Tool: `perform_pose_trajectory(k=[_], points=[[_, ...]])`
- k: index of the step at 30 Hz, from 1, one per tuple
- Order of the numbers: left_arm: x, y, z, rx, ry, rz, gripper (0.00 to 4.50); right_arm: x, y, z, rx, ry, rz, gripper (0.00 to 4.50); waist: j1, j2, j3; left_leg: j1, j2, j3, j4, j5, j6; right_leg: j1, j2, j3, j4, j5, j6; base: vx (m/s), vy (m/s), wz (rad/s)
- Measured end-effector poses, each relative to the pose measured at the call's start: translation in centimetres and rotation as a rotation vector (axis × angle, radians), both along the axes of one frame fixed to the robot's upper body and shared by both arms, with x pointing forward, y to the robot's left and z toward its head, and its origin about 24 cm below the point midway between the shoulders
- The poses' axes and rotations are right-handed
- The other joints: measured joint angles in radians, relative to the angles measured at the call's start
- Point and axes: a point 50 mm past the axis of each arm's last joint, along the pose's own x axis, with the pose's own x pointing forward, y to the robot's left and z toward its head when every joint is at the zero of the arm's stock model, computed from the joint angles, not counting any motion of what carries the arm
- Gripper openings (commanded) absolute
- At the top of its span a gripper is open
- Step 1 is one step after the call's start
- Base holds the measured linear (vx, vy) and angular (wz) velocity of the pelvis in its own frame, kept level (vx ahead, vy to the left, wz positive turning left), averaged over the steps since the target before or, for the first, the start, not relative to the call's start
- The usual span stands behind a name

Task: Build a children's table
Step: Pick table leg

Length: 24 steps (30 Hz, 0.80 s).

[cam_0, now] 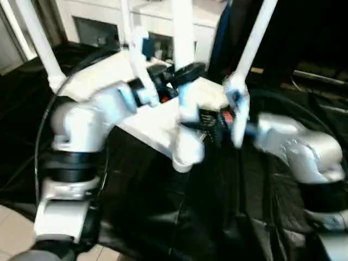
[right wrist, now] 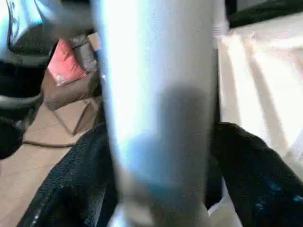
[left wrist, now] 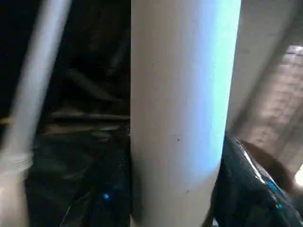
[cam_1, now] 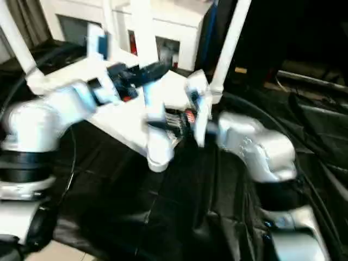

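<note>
Tabletop (cam_0: 157,128) lies upside down on black sheeting (cam_0: 163,217), one rounded corner socket pointing toward the camera, and white legs rise out of its corners. The near leg (cam_0: 184,81) stands upright in that front socket, between the two silver forearms. The left gripper (cam_0: 182,72) reaches in from the left and meets this leg part-way up; in the left wrist view the leg (left wrist: 182,109) runs straight up between the dark fingers (left wrist: 251,184), close on both sides, so the fingers look clasped around it, though the blur leaves contact itself uncertain. The right gripper (cam_0: 209,124) comes in from the right, lower down, just above the socket; in the right wrist view the same leg (right wrist: 158,104) stands between its black fingers (right wrist: 255,175), with a dark gap showing on one side, so whether this hand is gripping or has let go cannot be told. Another leg (cam_0: 253,41) slants up from the far right corner, and a further one (cam_0: 38,43) leans at the far left. A white cabinet (cam_0: 109,22) stands behind the table.
</note>
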Motion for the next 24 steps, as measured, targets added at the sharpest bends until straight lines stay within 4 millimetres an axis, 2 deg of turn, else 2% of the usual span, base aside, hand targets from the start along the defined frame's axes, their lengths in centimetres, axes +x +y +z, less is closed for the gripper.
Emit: perform_pose_trajectory(k=[4,6,9,11,15,16,19,21,24], points=[[-0.6,0.0,0.4,-0.037,-0.008,-0.091,1.82,-0.6,0.2,0.3,0.019,0.012,0.083,3.43,0.000,0.000,0.000,0.001,0.000,0.000,0.000,0.000,0.000,0.001,0.000,0.000,0.000,-0.001,0.002,0.000,0.000,0.00],[-0.9,0.0,0.6,-0.036,-0.026,-0.108,1.82,-0.7,0.3,0.3,0.031,0.018,0.097,3.09,0.000,0.000,0.000,0.001,0.000,0.000,0.000,0.000,0.000,0.001,0.000,0.000,0.000,-0.001,0.002,0.000,0.000,0.00],[-0.9,0.0,0.6,-0.028,-0.030,-0.110,1.82,-0.8,0.5,0.2,0.033,0.033,0.110,3.03,0.002,0.000,0.000,0.001,0.000,0.000,0.000,0.000,0.000,0.001,0.000,0.000,0.000,-0.001,0.003,0.000,0.000,0.00],[-0.9,-0.1,0.5,-0.023,-0.030,-0.112,1.82,-0.9,0.5,0.2,0.032,0.035,0.113,2.66,0.004,0.000,0.000,0.001,0.000,0.000,0.000,0.000,0.000,0.001,0.000,0.000,0.000,-0.002,0.003,0.000,0.000,0.00],[-0.8,-0.1,0.4,-0.012,-0.032,-0.100,1.82,-0.9,0.5,0.1,0.027,0.037,0.116,2.56,0.003,0.000,0.000,0.001,0.000,0.000,0.000,0.001,-0.002,0.001,0.000,0.000,0.000,-0.002,0.003,0.000,0.000,0.00],[-0.8,-0.1,0.4,-0.011,-0.032,-0.098,1.82,-0.9,0.5,0.1,0.023,0.035,0.112,2.27,0.003,0.000,0.000,0.001,0.000,0.000,0.000,0.001,-0.002,0.001,0.000,0.000,0.000,-0.002,0.003,0.000,0.000,0.00],[-0.5,-0.1,0.2,-0.004,-0.034,-0.080,1.82,-0.8,0.6,0.1,0.016,0.016,0.098,2.15,0.003,0.000,0.000,0.001,0.000,0.000,0.000,0.001,-0.002,0.001,0.000,0.000,0.000,-0.001,0.003,0.000,0.000,0.00],[-0.1,0.0,-0.1,0.012,-0.020,-0.032,2.38,-0.4,0.9,0.0,0.016,-0.003,0.059,2.05,0.000,0.000,0.000,0.002,0.000,0.000,0.000,0.001,-0.002,0.001,0.000,0.000,0.000,-0.001,0.003,0.000,0.000,0.00],[1.0,-0.1,-0.8,0.080,0.014,0.085,2.63,0.6,1.4,-0.9,0.001,-0.007,-0.066,1.97,0.000,0.000,0.000,0.001,0.000,-0.001,0.000,0.002,-0.004,0.001,0.000,0.000,0.000,-0.001,0.003,0.000,0.000,0.00]])
